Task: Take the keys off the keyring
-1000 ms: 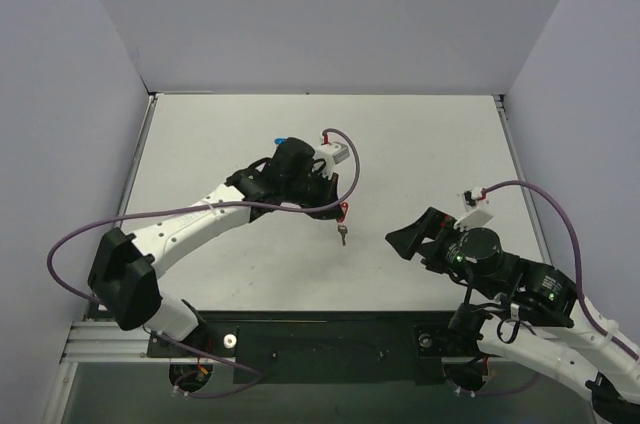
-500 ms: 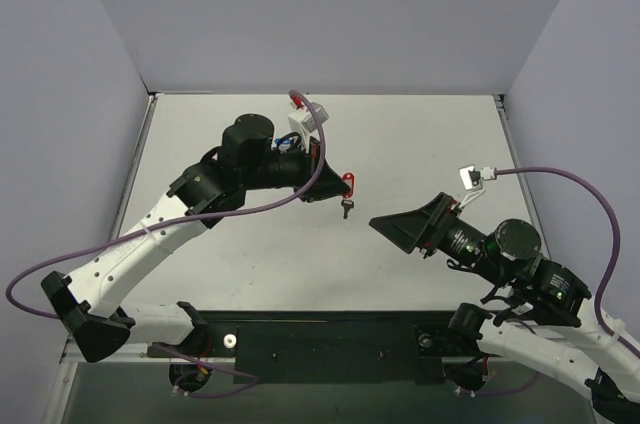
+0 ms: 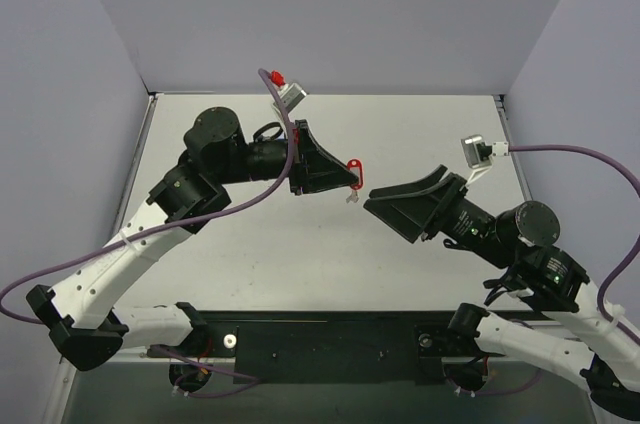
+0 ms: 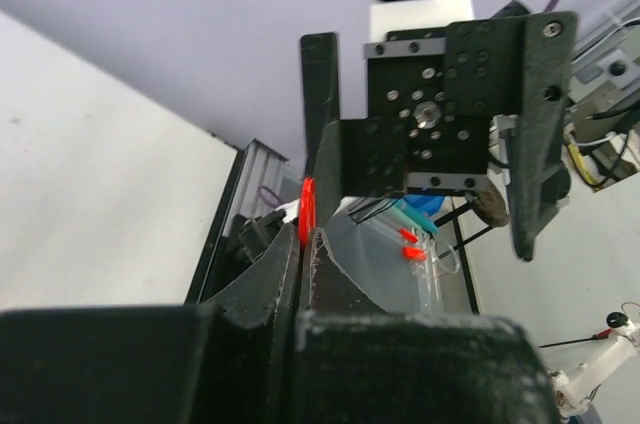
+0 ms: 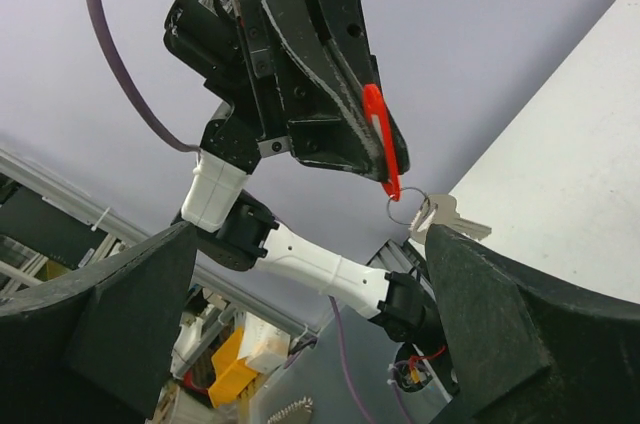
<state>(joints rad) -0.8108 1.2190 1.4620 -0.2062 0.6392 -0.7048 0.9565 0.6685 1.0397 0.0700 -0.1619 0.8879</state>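
My left gripper [image 3: 345, 177] is raised above the table and shut on the keyring's red plastic tag [image 3: 353, 165]. In the left wrist view the tag [image 4: 306, 212] shows edge-on between the closed fingertips [image 4: 288, 256]. In the right wrist view the thin metal ring [image 5: 403, 210] hangs from the tag [image 5: 378, 139], and the small silver key [image 5: 448, 216] dangles from the ring. My right gripper [image 3: 385, 206] faces the left one from the right, open wide. The key [image 3: 352, 196] hangs just ahead of its jaws, touching neither finger [image 5: 480, 314].
The white table [image 3: 420, 134] lies below both arms, with grey walls at the back and both sides. Purple cables [image 3: 570, 159] loop from each wrist. Past the table edge, the left wrist view shows a clear bin [image 4: 400, 254] with red and teal items.
The left arm has lifted and swung the keyring up and to the right. The right arm has risen and reached left toward it. Both gripper states are unchanged.
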